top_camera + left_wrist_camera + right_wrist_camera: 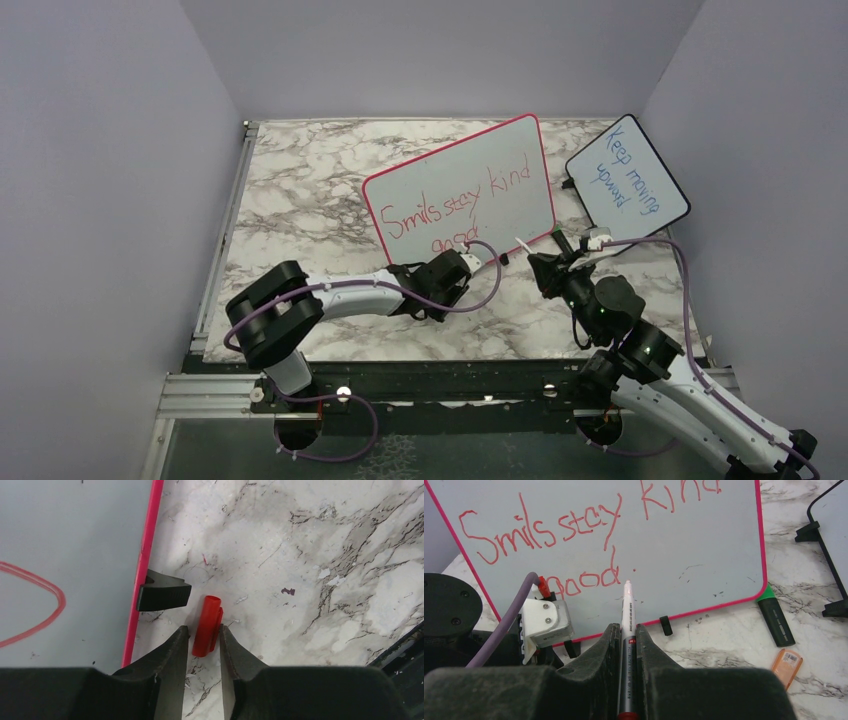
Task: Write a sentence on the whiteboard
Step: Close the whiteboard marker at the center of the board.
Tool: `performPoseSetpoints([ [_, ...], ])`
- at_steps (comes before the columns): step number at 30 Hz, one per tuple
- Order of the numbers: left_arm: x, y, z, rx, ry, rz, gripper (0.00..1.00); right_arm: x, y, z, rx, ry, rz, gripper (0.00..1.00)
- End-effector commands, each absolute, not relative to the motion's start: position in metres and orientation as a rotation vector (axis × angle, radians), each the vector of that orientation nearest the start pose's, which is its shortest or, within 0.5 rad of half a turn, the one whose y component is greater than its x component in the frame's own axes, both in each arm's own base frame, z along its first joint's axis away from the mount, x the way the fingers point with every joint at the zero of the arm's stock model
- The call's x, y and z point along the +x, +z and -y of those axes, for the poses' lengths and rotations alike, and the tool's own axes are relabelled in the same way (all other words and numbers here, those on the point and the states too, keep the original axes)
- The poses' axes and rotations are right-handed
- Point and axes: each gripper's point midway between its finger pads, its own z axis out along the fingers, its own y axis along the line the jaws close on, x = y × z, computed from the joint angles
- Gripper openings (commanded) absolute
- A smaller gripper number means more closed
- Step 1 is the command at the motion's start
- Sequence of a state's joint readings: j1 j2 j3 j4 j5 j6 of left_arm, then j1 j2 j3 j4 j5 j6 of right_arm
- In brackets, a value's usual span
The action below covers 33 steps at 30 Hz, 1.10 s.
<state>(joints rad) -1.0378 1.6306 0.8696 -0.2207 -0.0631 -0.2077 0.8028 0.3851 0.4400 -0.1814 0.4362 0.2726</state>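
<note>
Beside whiteboard point(684, 535), green marker point(776, 617), black-framed board point(627, 180)

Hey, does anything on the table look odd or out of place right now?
Yes. A red marker cap lies loose on the marble table beside a black foot of the whiteboard, with the left gripper straddling it. On the board, the sentence starts with "Smils", which looks misspelled.

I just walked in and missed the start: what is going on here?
The right pincer is shut on a marker, tip pointing at the whiteboard, where the sentence "Smils stay kind good" stands in red. The left pincer straddles a red cap lying on the table; whether it grips yet is unclear.
</note>
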Motion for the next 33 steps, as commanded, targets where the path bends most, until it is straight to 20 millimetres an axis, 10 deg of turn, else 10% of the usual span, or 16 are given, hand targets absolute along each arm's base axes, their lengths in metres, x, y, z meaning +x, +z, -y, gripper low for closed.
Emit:
performPoseSetpoints([
  [1,0.167,0.006,0.304,1.116,-0.421,-2.458,0.27,0.219,0.220,-0.132,-0.103,0.442,-1.680,0.01],
  [11,0.157,0.017,0.299,1.121,-0.416,-2.447,0.00,0.220,0.217,-0.136,-0.117,0.445,-1.690,0.01],
  [33,0.185,0.151,0.283,1.138,-0.406,-1.948,0.00,0.197,0.229,-0.199,-0.320,0.777,-1.706,0.01],
])
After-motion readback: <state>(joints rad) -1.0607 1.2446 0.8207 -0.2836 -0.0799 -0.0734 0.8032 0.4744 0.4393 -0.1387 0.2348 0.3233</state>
